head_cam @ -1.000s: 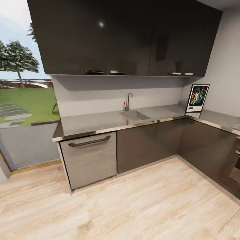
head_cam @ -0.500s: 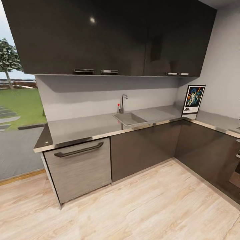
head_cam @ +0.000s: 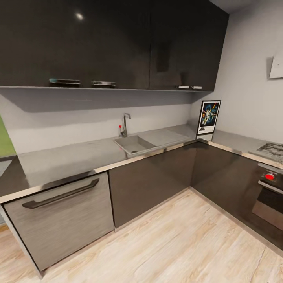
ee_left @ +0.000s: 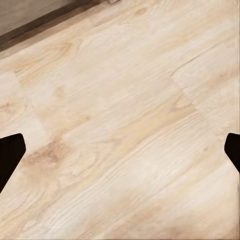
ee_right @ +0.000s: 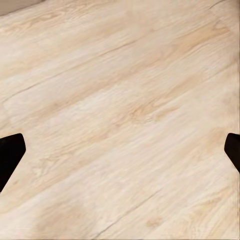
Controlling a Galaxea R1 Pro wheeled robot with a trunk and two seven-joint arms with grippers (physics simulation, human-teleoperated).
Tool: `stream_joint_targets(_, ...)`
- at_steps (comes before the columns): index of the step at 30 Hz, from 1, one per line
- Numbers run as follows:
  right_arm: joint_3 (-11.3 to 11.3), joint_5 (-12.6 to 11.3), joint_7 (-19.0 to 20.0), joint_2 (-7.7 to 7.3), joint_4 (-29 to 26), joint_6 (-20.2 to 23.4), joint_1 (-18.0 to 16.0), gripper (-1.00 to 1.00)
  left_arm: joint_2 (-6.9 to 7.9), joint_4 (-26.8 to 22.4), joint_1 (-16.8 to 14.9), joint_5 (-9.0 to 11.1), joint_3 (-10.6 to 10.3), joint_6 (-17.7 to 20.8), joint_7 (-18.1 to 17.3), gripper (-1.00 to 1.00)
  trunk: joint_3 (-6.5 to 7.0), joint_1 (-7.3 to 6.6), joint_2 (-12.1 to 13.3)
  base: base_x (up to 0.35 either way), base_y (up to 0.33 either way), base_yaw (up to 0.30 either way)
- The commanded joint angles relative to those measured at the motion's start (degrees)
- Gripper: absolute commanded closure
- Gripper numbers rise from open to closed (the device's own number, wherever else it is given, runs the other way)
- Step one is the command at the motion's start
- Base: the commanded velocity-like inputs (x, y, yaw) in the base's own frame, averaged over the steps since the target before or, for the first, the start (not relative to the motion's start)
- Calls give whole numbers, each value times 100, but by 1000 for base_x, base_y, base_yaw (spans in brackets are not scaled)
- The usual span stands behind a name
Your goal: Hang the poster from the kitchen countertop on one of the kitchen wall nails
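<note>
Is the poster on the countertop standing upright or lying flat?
Upright. The poster stands on its lower edge in the corner of the countertop, its printed face towards the camera and its back at the wall. Whether it touches the wall, I cannot tell.

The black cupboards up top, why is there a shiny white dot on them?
Head view: the dot is a light's glare on the glossy upper cupboards, and a shadow lies on the wall beneath them. Wrist views: the wooden floor looks evenly lit.

Head view: high, angled down across the L-shaped worktop [head_cam: 78, 159] toward its corner. Both wrist views: close above the wooden floor [ee_left: 120, 125], facing down; floor shared with head view.
</note>
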Motion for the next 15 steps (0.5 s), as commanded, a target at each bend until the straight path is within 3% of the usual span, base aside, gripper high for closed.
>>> stream_joint_targets(1, 1, 1, -1, 0, 6, -19, -5, -100, 0, -7, 3, -1, 4, -9, -4, -100, -2, 4, -2, 328, -139, -294)
stream_joint_targets(15, -6, 1, -1, -8, 6, -21, -6, -100, 0, -6, 3, -1, 5, -8, -4, -100, 32, 4, -2, 324, -154, -297)
